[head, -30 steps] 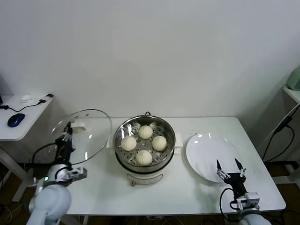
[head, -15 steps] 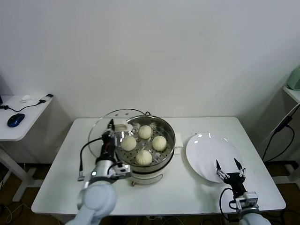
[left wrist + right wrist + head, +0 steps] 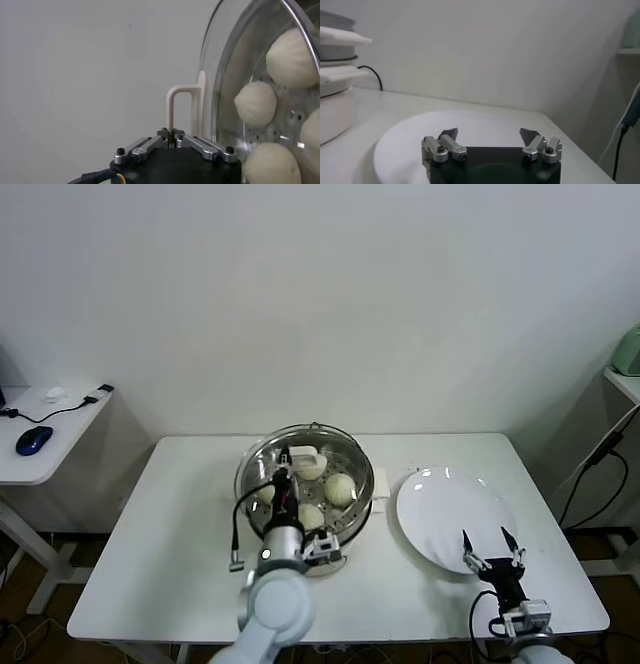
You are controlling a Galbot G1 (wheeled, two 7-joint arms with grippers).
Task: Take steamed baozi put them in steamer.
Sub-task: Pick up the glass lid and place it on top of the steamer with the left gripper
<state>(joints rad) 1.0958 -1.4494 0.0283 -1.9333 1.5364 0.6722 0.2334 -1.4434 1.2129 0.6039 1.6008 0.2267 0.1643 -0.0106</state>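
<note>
Several cream-white baozi lie on the perforated tray of the steel steamer [image 3: 366, 476] at the table's middle; one shows at its right side [image 3: 341, 487]. My left gripper [image 3: 286, 460] is shut on the cream handle [image 3: 304, 454] of the round glass lid [image 3: 252, 472] and holds the lid over the steamer. In the left wrist view my gripper [image 3: 171, 133] pinches the handle [image 3: 181, 102], and the baozi [image 3: 256, 102] show through the glass. My right gripper [image 3: 492, 548] is open and empty at the front edge of the white plate; it also shows in the right wrist view [image 3: 489, 136].
A flat empty white plate [image 3: 450, 509] lies right of the steamer, also in the right wrist view [image 3: 470, 122]. A side table with a blue mouse [image 3: 33, 439] stands at the far left. A cable hangs at the far right [image 3: 600, 459].
My left arm has carried the glass lid rightwards from the table's left side to over the steamer. My right gripper has stayed in place.
</note>
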